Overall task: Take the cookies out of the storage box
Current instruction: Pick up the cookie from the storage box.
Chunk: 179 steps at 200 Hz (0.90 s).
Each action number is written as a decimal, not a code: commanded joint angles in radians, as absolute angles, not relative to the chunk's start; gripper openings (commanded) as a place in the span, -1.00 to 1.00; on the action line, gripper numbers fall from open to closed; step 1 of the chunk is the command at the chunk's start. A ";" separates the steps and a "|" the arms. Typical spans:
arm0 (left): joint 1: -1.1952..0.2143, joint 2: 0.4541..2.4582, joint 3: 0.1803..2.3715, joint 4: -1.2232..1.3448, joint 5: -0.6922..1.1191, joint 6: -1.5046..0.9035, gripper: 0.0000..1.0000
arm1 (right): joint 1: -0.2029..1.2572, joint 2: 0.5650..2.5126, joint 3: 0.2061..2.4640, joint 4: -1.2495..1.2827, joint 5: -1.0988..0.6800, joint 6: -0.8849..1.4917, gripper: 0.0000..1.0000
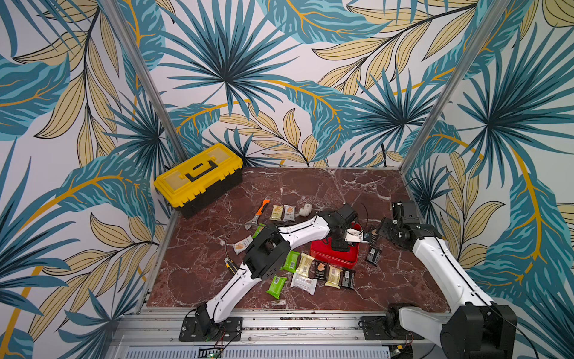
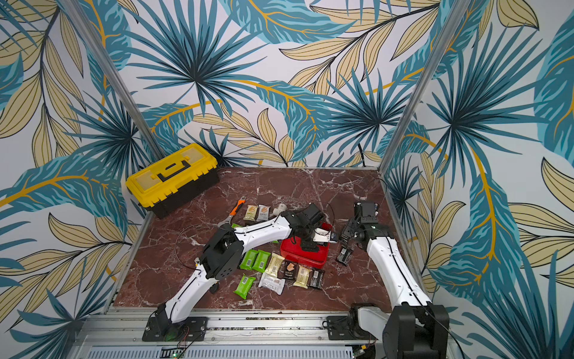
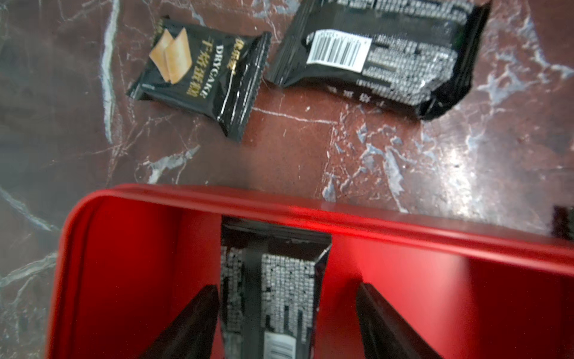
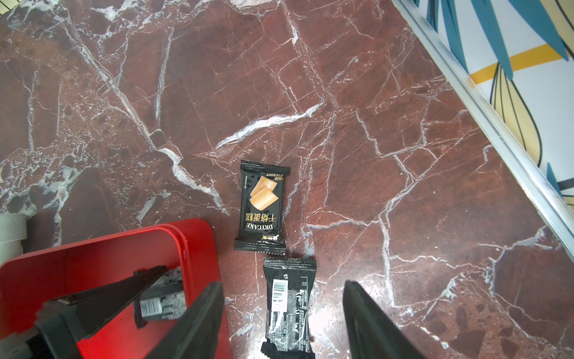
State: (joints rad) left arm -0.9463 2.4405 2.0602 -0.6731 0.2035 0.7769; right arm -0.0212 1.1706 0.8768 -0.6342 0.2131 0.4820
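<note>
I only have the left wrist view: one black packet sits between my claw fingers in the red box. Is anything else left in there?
Observer: The right wrist view shows only that packet in the part of the box it sees; the rest is hidden.
Operator: Where's the right claw?
Observer: The right claw is open, aimed at a barcode-side black packet on the table beside the box.
Operator: What's already out elsewhere?
Observer: In both top views, a mixed row of green, cream, black and white packets lies between the box and the arm bases.
</note>
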 commanded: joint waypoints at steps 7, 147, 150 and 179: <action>-0.936 2.478 2.113 -0.843 0.282 0.761 0.39 | -0.028 1.146 0.862 -0.661 0.224 0.477 0.32; -0.934 2.511 2.150 -0.859 0.228 0.720 0.08 | -0.028 1.133 0.856 -0.663 0.232 0.476 0.32; -0.934 2.510 2.151 -0.860 0.228 0.720 0.05 | -0.028 1.133 0.856 -0.663 0.232 0.476 0.32; -0.934 2.501 2.158 -0.853 0.239 0.718 -0.08 | -0.028 1.131 0.855 -0.663 0.233 0.477 0.32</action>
State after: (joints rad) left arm -0.9371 2.4706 2.1300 -0.8196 0.2348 0.7162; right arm -0.0212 1.1496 0.8768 -0.6369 0.2142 0.4816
